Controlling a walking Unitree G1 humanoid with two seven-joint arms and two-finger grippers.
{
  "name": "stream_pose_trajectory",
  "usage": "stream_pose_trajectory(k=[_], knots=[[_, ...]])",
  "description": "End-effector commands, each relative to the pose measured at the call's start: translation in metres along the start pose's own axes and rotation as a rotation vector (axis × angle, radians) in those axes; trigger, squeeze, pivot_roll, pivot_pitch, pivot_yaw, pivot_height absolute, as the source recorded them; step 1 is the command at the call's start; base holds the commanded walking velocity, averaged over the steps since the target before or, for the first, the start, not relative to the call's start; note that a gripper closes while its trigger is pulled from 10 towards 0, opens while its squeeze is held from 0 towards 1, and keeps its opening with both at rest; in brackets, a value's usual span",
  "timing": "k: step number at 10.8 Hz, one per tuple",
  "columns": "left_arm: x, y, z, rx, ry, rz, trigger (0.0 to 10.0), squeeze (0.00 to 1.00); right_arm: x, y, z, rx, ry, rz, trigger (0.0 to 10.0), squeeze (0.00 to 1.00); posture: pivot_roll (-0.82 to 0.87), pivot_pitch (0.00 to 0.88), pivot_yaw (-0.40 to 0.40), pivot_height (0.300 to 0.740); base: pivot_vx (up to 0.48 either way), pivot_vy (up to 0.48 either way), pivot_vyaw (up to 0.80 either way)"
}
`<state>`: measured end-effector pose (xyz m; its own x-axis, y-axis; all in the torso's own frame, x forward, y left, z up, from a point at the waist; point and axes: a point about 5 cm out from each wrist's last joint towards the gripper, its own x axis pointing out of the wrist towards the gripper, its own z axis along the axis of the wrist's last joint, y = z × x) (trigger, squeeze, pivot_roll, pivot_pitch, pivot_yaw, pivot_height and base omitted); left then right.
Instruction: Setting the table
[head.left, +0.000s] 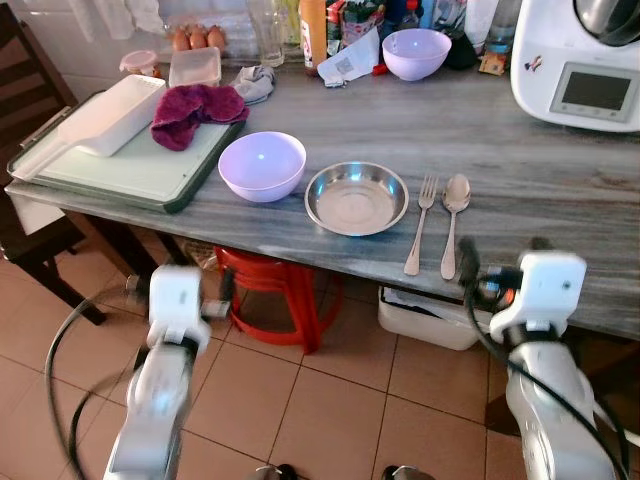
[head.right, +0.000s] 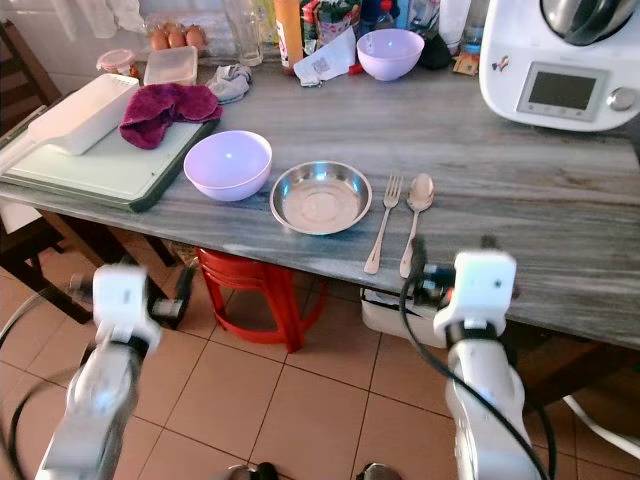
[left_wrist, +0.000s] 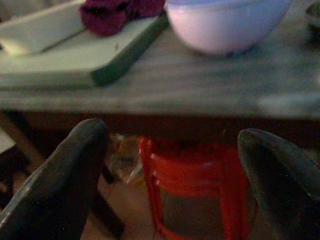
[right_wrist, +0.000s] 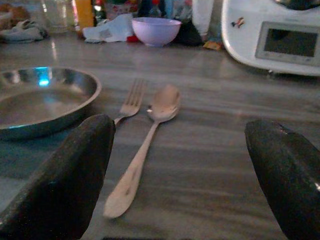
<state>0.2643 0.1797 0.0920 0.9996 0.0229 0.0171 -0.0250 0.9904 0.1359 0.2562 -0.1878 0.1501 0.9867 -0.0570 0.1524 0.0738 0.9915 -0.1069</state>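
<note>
Place setting on bench (head.left: 520, 170): steel plate (head.left: 356, 197), fork (head.left: 421, 221), spoon (head.left: 452, 222) beside it. Both grippers' fingers spread wide, empty, in front of edge. Judgement: keep right gripper (right_wrist: 185, 185) level, clear of spoon handle.

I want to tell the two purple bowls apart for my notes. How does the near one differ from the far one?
The near purple bowl stands by the front edge, beside the steel plate; the far purple bowl stands at the back among bottles. The near one looks paler and larger, though it is closer. Both are upright, round and appear empty.
</note>
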Motion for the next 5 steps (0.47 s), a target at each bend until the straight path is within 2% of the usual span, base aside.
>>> stream_pose_trajectory(k=[1, 3, 5], knots=[[-0.0041, 0.011, 0.0015, 0.032, -0.012, 0.043, 10.0, 0.0, -0.0018, 0.0043, 0.0046, 0.002, -0.008, 0.036, 10.0, 0.0, -0.08, 0.119, 0.068, 0.74, 0.0, 0.0, 0.0], [-0.0105, 0.0169, -0.0038, 0.048, 0.005, 0.065, 10.0, 0.0, -0.0036, 0.0007, 0.001, 0.01, 0.02, 0.021, 10.0, 0.0, -0.08, 0.119, 0.068, 0.74, 0.0, 0.0, -0.43], [-0.0087, 0.0128, -0.0032, 0.05, 0.002, 0.058, 10.0, 0.0, -0.0023, 0.0028, 0.0024, 0.009, 0.019, 0.03, 10.0, 0.0, -0.09, 0.124, 0.059, 0.74, 0.0, 0.0, -0.53]])
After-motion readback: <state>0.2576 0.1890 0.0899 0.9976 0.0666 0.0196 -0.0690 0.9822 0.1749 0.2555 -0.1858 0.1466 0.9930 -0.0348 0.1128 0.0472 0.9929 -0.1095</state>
